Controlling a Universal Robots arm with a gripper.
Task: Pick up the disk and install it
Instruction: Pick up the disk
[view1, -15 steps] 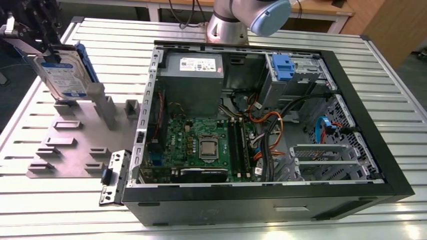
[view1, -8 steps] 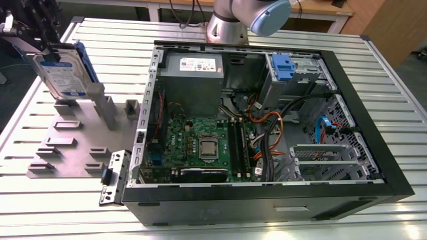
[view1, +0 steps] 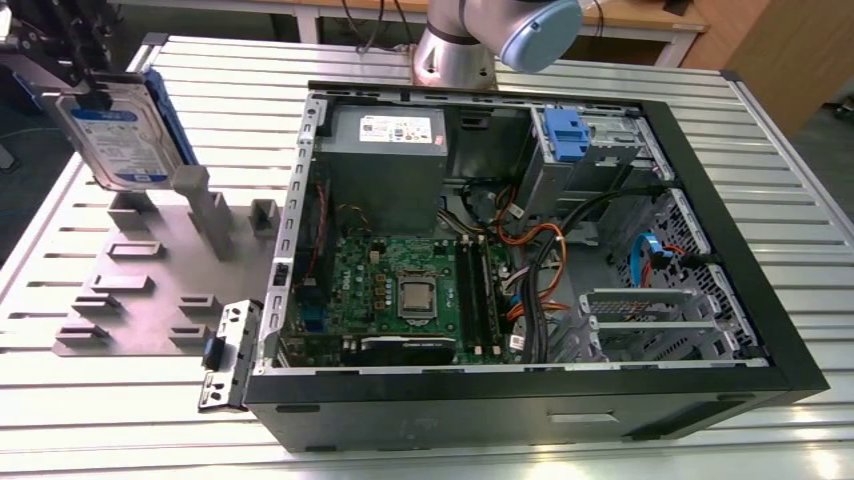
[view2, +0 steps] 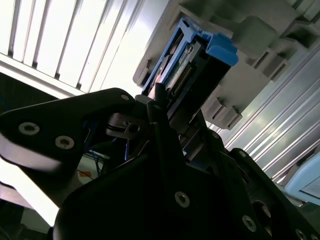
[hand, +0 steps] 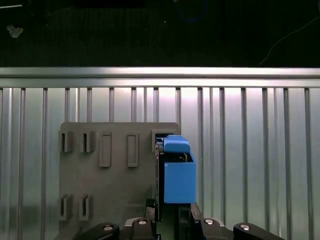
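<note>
The disk (view1: 127, 140) is a silver-grey drive with a white-and-blue label and blue rails. It stands upright at the exterior view's far left, over the posts of a grey fixture plate (view1: 134, 300). My gripper (view1: 91, 92) is shut on its upper edge. In the second wrist view the black fingers (view2: 157, 107) clamp the end of the disk (view2: 192, 62). Edge-on in the first wrist view, the disk (hand: 177, 175) rises from my gripper (hand: 171, 216) in front of the plate (hand: 115, 175). Whether the disk still touches the posts I cannot tell.
An open black computer case (view1: 747, 330) lies to the exterior view's right of the plate, with a motherboard (view1: 400, 290), a power supply (view1: 387, 150), cables and a blue bracket (view1: 566, 135) in the upper bay. The arm's base (view1: 461, 50) stands behind it on the slatted metal table (view1: 761, 130).
</note>
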